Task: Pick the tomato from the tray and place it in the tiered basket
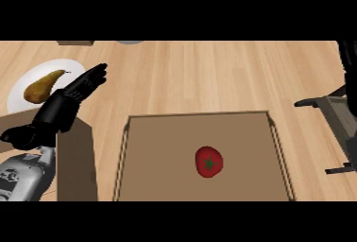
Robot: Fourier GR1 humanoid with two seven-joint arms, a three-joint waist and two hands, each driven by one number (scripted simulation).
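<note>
Counter (209, 71): light wood w/ grain, matt. Tray (160, 156): brown, cardboard-like, matt. Tomato (208, 162): smooth, slight gloss. Plate (28, 75), upper left: smooth white. Left hand (66, 104): matt black.

counter (209, 75): light wood, planks running top to bottom. brown tray (160, 156) lies flat at centre, toward 6 o'clock. white plate (28, 78) at 10 o'clock, apart from the tray. brown box (77, 165) at 8 o'clock, just beside the tray's left wall. dark wire basket frame (338, 118) at 3 o'clock, partly cut off. grey round object (130, 42) and brown block (75, 43) at 11 o'clock edge.
</note>
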